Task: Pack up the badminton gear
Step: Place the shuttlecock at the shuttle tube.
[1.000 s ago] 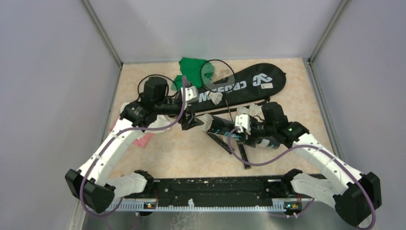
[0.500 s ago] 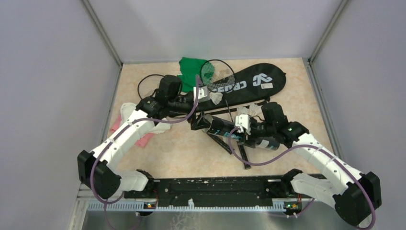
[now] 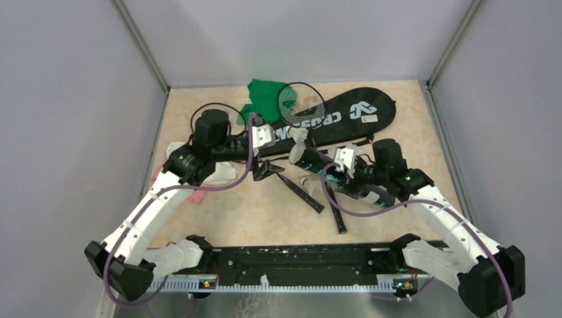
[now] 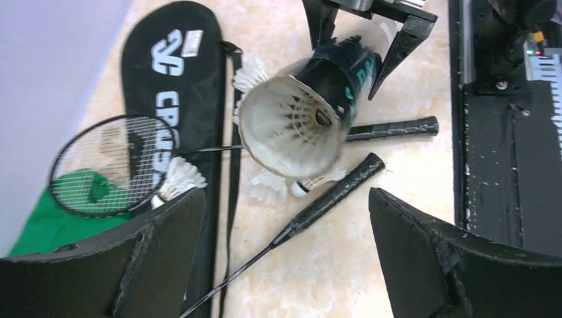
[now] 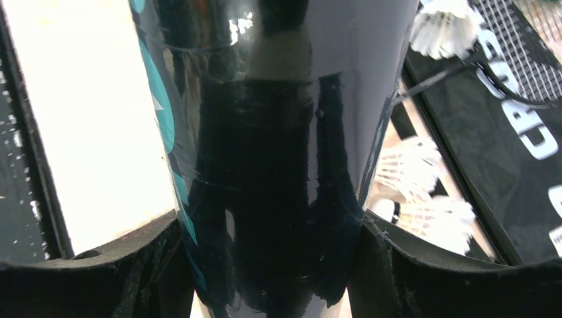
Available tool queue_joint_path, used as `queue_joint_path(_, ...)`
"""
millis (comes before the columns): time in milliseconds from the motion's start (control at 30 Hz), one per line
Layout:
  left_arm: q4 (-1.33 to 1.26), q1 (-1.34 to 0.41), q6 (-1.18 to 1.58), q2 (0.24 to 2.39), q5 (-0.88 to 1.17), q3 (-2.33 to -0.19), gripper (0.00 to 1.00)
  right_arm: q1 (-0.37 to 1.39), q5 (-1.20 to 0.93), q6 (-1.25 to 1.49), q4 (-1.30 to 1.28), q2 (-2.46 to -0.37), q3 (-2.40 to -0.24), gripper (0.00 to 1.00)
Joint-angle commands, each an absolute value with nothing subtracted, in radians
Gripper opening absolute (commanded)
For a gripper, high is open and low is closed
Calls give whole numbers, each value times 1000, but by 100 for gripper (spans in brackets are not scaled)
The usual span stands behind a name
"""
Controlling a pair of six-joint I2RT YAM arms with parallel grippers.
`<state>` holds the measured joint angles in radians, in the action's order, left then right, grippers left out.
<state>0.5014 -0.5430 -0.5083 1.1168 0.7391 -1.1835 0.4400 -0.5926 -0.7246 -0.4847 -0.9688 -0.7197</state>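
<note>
The long black tube point(image 3: 331, 173) with teal lettering is lifted off the table, and my right gripper point(image 3: 342, 171) is shut on its middle. The glossy tube point(image 5: 278, 165) fills that gripper point(image 5: 270, 232). Its open mouth point(image 4: 291, 122) faces my left gripper point(image 4: 285, 199) and shows white shuttlecocks inside. My left gripper point(image 3: 268, 159) is open and holds nothing. A racket handle point(image 4: 338, 192) lies on the table ahead of it. Loose shuttlecocks point(image 4: 272, 189) point(image 3: 298, 134) point(image 5: 411, 165) lie beside the black CROSSWAY bag point(image 3: 351, 112). One racket head point(image 3: 301, 103) rests on the bag.
A green cloth point(image 3: 262, 93) lies at the back beside the bag. Pink point(image 3: 195, 195) and white point(image 3: 222, 172) cloths lie under the left arm. A second racket handle point(image 3: 337, 215) lies near the black base rail point(image 3: 298, 258). Walls close in on both sides.
My left gripper reached toward the tube mouth, pulled back to the left and opened wider. The right arm moved the tube's mouth toward the bag.
</note>
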Motion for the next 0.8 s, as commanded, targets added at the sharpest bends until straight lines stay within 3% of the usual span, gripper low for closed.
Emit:
queue_joint_path(0, 450, -518, -484, 1045, 664, -1174, 99, 397, -544, -661, -405, -942, -738, 35)
queue_joint_path(367, 240, -505, -336, 1117, 393, -1063, 99, 274, -419, -465, -337, -974, -798, 34)
queue_joint_path(767, 18, -536, -296, 1489, 123, -1121, 91, 170, -265, -339, -273, -1007, -791, 35)
